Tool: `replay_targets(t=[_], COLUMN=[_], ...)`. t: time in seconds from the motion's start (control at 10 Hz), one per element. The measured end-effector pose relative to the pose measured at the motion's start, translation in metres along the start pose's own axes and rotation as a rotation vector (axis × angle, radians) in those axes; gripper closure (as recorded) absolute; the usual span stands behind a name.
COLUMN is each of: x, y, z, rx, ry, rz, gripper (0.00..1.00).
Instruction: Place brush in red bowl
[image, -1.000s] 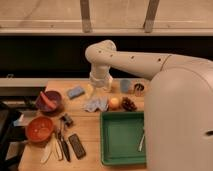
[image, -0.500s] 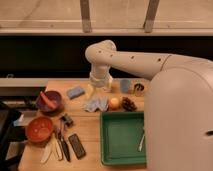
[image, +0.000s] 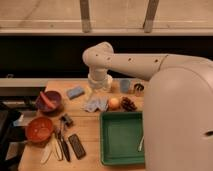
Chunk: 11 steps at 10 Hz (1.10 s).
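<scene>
The red bowl (image: 39, 129) is round and orange-red and sits at the front left of the wooden table. The brush (image: 63, 143), with a thin black handle, lies on the table just right of the bowl, between pale cream strips (image: 49, 152) and a flat black block (image: 77, 146). My gripper (image: 98, 99) hangs from the white arm over the middle back of the table, well right of and behind the bowl and brush. It holds nothing that I can see.
A dark purple bowl (image: 48, 101) with a pinkish-red piece stands behind the red bowl. A blue sponge (image: 76, 92), a blue cup (image: 125, 86), a tin (image: 139, 89), an orange fruit (image: 114, 103) and a dark lump (image: 129, 104) lie at the back. A green tray (image: 121, 150) fills the front right.
</scene>
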<state>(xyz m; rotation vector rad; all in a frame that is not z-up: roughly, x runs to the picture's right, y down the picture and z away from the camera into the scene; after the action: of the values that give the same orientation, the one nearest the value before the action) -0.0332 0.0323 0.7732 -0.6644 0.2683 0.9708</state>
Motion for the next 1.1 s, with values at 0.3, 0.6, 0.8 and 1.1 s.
replay_targets(t=[0.3,0.6,0.8,1.1], x=[-0.011,-0.03,-0.035,-0.037], y=[0.011,0.035,0.066,0.096], z=[0.045,0.065,0.064,0.06], rx=[0.011,-0.002,-0.016,-0.031], ry=[-0.012,-0.016,-0.026,-0.04], rz=[-0.014,-0.044,-0.086,-0.132], gripper=[0.2,0.2,0.2,0.2])
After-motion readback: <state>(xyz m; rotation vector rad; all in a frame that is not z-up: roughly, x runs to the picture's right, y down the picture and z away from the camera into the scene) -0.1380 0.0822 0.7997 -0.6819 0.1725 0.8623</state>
